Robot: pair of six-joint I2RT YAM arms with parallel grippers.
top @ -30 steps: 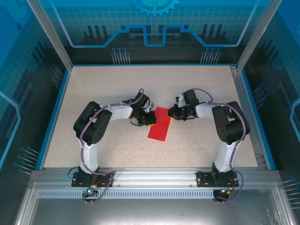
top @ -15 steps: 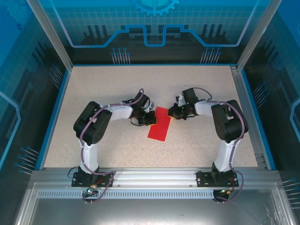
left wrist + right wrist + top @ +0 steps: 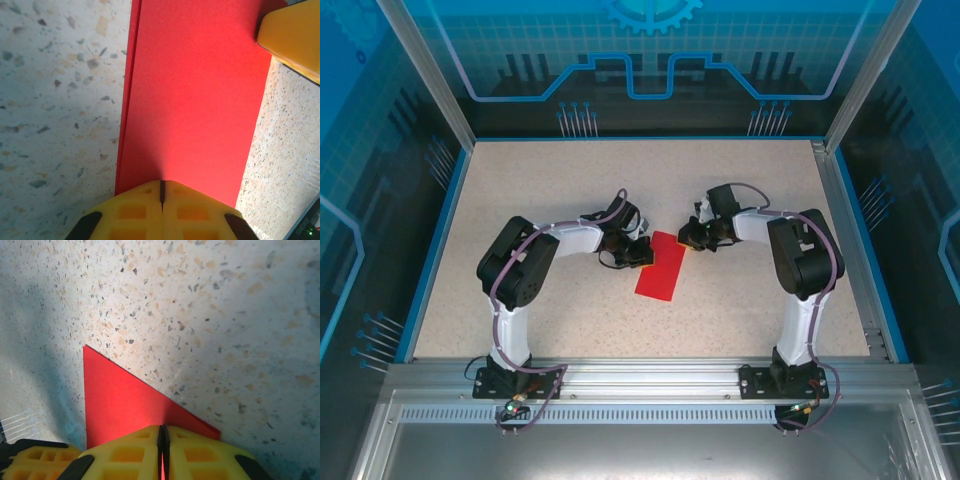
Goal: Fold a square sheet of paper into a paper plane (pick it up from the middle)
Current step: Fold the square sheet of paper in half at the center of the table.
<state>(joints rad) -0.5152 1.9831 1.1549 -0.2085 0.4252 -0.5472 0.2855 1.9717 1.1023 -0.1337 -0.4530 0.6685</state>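
The square sheet of paper (image 3: 659,273) is bright red and lies folded into a long rectangle on the speckled table. My left gripper (image 3: 645,254) is shut, its yellow tips (image 3: 161,187) resting on the sheet's (image 3: 195,90) left side, with two layered edges showing on the left. My right gripper (image 3: 687,240) is shut on the sheet's far right corner. In the right wrist view a red triangle (image 3: 120,400) sticks out past the closed tips (image 3: 163,432), and a red sliver shows between them. No paper plane shape is formed.
The right gripper's yellow finger (image 3: 295,35) reaches into the top right of the left wrist view. A blue rim (image 3: 430,250) and metal frame posts surround the speckled table (image 3: 550,180). Both arm bases sit at the near edge.
The right gripper has shifted slightly left and toward the far side while keeping hold of the paper's corner. The left arm and the sheet's body have stayed still.
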